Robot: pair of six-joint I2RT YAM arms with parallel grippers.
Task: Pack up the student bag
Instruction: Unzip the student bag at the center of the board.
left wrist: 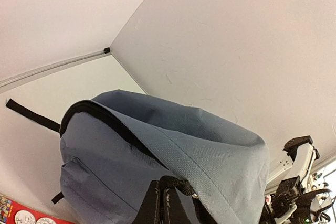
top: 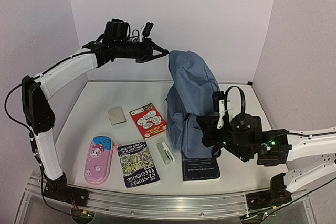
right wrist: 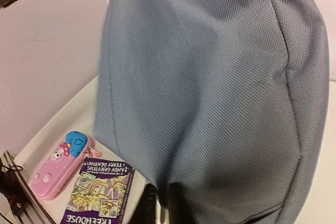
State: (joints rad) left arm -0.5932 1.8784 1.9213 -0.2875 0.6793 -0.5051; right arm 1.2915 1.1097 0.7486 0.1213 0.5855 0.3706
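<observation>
Tension at the top of the student bag [top: 191, 95] is what this step seems to need. In the top external view the bag stands upright on the table [top: 100, 100], right of the middle, with a dark book [top: 200, 170] lying at its foot. The left end effector [top: 165, 53] meets its crown from high on the left. A steady upward hold there, with no sideways tug, should let the mouth be worked open without toppling the bag. The right end effector [top: 207, 132] sits low against the bag's front, and my judgement is that it should seek a zipper pull or flap, not bare cloth. A pencil case [top: 98, 159], a Treehouse book [top: 137, 163], a red booklet [top: 148, 120], a small grey pad [top: 116, 115] and a white stapler-like item [top: 166, 152] lie apart to the left, not yet packed. In the left wrist view, the left end effector [left wrist: 164, 205] is clamped tight on the black loop [left wrist: 177, 184] at the bag's top, with blue cloth draping away beneath it. In the right wrist view, blue fabric fills most of the frame. The right end effector [right wrist: 161, 205] shows its fingers [right wrist: 149, 205] parted by only a thin slit at the bag's lower front, touching or just beside the cloth. Whether it pinches anything I cannot tell.
</observation>
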